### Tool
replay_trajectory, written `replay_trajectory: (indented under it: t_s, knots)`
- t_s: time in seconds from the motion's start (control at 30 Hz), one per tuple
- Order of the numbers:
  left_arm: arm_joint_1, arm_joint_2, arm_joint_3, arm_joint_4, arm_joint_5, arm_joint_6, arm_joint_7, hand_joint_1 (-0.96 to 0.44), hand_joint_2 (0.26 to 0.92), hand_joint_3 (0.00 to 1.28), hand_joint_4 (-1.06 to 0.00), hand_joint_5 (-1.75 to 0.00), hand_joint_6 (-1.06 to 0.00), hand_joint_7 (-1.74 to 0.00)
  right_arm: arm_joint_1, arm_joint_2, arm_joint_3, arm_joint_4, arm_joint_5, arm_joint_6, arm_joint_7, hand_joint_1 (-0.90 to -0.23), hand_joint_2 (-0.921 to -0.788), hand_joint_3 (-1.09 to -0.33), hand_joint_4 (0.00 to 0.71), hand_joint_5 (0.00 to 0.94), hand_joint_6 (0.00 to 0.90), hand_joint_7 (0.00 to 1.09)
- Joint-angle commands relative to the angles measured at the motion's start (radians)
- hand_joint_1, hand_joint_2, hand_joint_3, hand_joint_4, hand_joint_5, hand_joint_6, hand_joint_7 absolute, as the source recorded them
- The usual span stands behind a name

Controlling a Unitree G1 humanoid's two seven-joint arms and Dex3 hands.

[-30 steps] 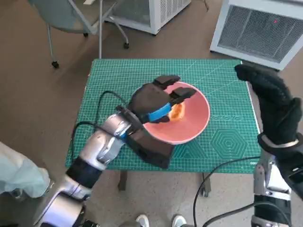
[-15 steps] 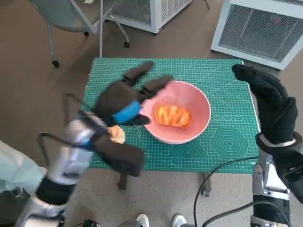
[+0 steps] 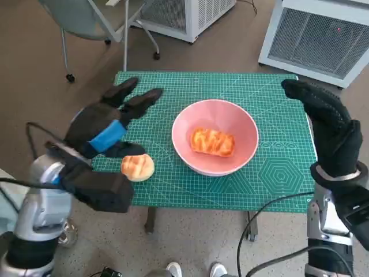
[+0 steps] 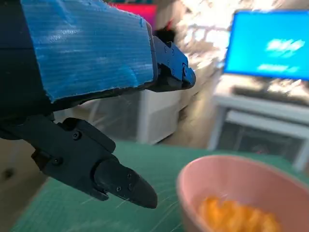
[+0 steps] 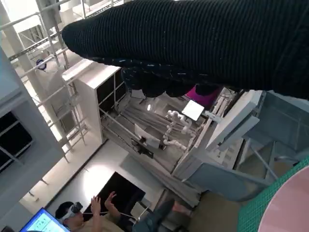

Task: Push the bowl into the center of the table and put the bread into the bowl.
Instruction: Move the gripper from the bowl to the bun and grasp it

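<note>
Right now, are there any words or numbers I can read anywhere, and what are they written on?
None can be read.
Green cutting mat: pale printing and grid marks, too small to read.
Blue screen: white marks, too blurred to read.
Pink bowl, left hand, right hand: no writing shows.

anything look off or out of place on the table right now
One thing: a round bread roll lies on the green mat, outside the pink bowl, just below the left hand. Another bread piece lies in the bowl. Nothing is spilled or damaged.
</note>
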Motion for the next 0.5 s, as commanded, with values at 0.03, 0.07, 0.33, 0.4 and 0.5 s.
replay_trajectory:
  t_s: [0.03, 0.07, 0.33, 0.4, 0.5]
  knots:
    - [0.015, 0.015, 0.007, -0.023, -0.006, 0.041, -0.03, -0.36, 0.723, 0.0, -0.11, 0.0, -0.27, -0.01, 0.025, 0.003, 0.006, 0.015, -0.005, 0.012, 0.002, -0.644, -0.921, -0.68, 0.099, 0.0, -0.001, 0.43]
    - [0.018, 0.015, 0.006, -0.024, -0.005, 0.048, -0.034, -0.36, 0.723, 0.0, -0.11, 0.0, -0.27, -0.01, 0.026, 0.003, 0.006, 0.013, -0.004, 0.012, 0.002, -0.644, -0.921, -0.681, 0.099, 0.0, -0.001, 0.43]
    - [0.038, 0.006, -0.015, -0.012, -0.009, 0.101, -0.072, -0.35, 0.717, 0.0, -0.13, 0.0, -0.28, -0.01, 0.025, 0.002, 0.01, 0.015, 0.0, 0.015, 0.005, -0.643, -0.921, -0.68, 0.092, 0.0, -0.001, 0.43]
    - [0.039, 0.002, -0.024, -0.007, -0.009, 0.114, -0.083, -0.35, 0.716, 0.0, -0.13, 0.0, -0.28, -0.01, 0.025, 0.001, 0.01, 0.015, 0.001, 0.015, 0.007, -0.645, -0.921, -0.68, 0.09, 0.0, -0.001, 0.42]
    - [0.039, -0.003, -0.041, 0.003, -0.005, 0.135, -0.097, -0.34, 0.715, 0.0, -0.13, 0.0, -0.28, -0.01, 0.025, -0.001, 0.009, 0.016, 0.004, 0.015, 0.01, -0.651, -0.921, -0.68, 0.088, 0.0, -0.001, 0.42]
